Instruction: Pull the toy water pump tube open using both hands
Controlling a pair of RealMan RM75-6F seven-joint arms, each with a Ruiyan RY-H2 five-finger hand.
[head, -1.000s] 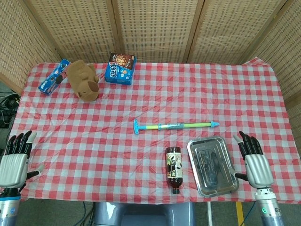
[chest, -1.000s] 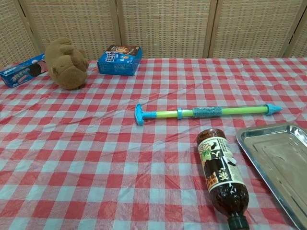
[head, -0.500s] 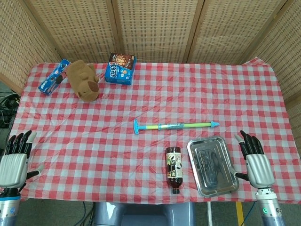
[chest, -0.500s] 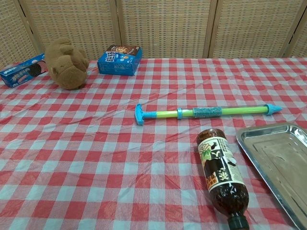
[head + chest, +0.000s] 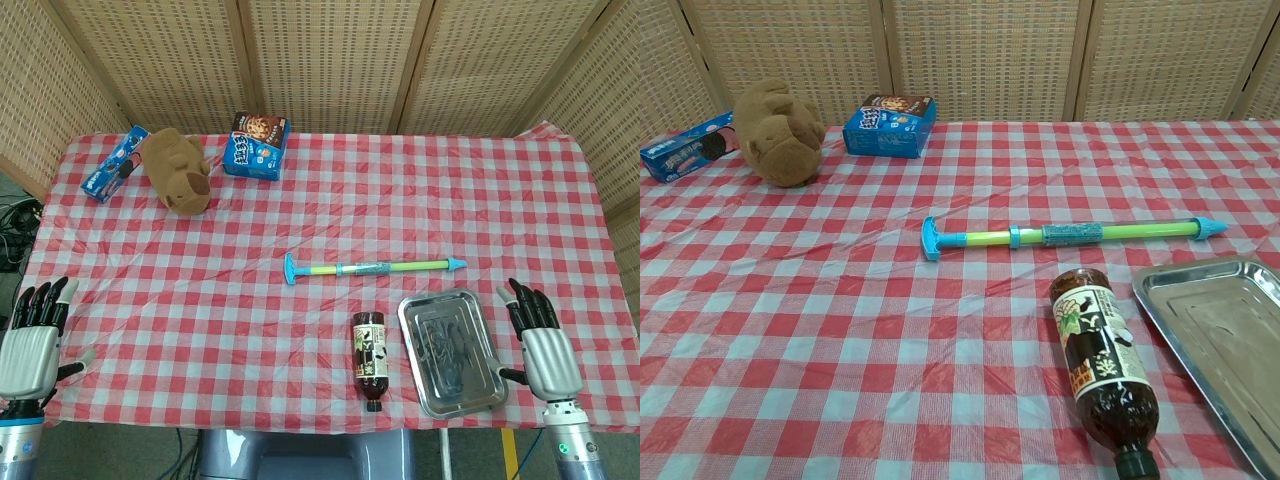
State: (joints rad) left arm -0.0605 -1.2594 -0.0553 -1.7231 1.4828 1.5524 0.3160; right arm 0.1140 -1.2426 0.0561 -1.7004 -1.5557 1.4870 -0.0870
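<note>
Pump tube (image 5: 372, 267) lies flat across mid-table, T-handle to the left, pointed nozzle to the right, untouched. Bottle (image 5: 368, 360) lies on its side just in front of it; steel tray (image 5: 489, 345) beside the bottle, under the nozzle end. Plush toy (image 5: 178, 170) and two snack boxes (image 5: 256, 144) sit close together at the far left.

Left hand (image 5: 30, 340) hovers at the near left table edge, fingers spread, holding nothing. Right hand (image 5: 541, 338) likewise at the near right edge, beside the tray.

Judgement: no grasp begun. Risks:
- tube is round, may roll away under a one-sided touch;
- right hand's path passes the tray and bottle, so a low reach could knock either;
- gripping both hands on the same section would stop the tube sliding open.
</note>
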